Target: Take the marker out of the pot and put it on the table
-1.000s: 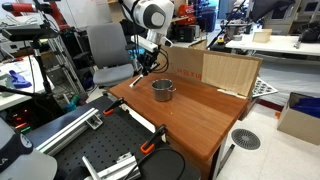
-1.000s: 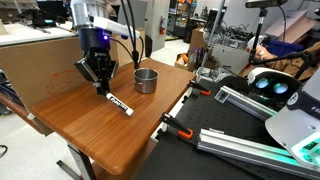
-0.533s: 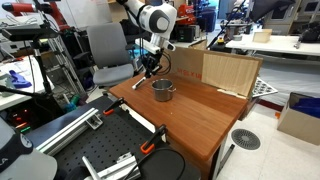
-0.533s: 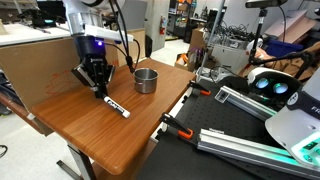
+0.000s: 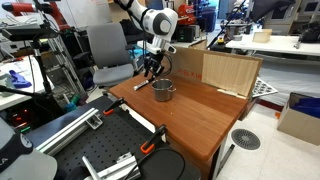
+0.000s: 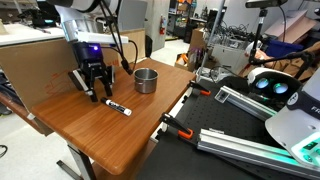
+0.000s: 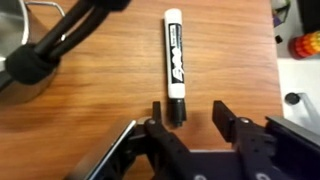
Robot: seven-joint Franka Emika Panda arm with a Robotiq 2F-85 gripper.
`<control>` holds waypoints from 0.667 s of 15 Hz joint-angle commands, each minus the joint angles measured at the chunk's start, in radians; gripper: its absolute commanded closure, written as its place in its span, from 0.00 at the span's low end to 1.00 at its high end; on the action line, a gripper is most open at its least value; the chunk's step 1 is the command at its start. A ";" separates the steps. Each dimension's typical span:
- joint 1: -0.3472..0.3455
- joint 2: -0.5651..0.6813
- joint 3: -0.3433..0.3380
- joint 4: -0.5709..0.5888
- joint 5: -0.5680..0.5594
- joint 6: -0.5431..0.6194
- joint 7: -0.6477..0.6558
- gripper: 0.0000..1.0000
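Observation:
The marker (image 7: 173,60), white with a black cap end, lies flat on the reddish-brown table (image 7: 230,50); it also shows in an exterior view (image 6: 118,108). My gripper (image 7: 189,118) is open and empty, just above the table near the marker's dark end; it shows in both exterior views (image 6: 90,93) (image 5: 150,73). The silver pot (image 6: 146,80) stands to one side of the marker, apart from it; it also shows in an exterior view (image 5: 163,90) and at the wrist view's left edge (image 7: 18,45).
A pale plywood board (image 5: 230,72) stands upright along the table's back edge. A grey chair (image 5: 108,50) is behind the table. Clamps and silver rails lie beside the table. A black cable (image 7: 75,35) crosses the wrist view.
My gripper has come down to just above the table. It has set the marker down on the table.

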 commanded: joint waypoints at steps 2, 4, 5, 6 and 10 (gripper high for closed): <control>0.017 0.057 -0.012 0.099 -0.025 -0.091 0.030 0.04; 0.019 0.063 -0.012 0.110 -0.026 -0.109 0.030 0.00; 0.020 0.065 -0.012 0.116 -0.027 -0.117 0.028 0.00; 0.021 0.065 -0.012 0.117 -0.027 -0.120 0.026 0.00; 0.020 0.051 -0.007 0.111 -0.024 -0.134 0.012 0.00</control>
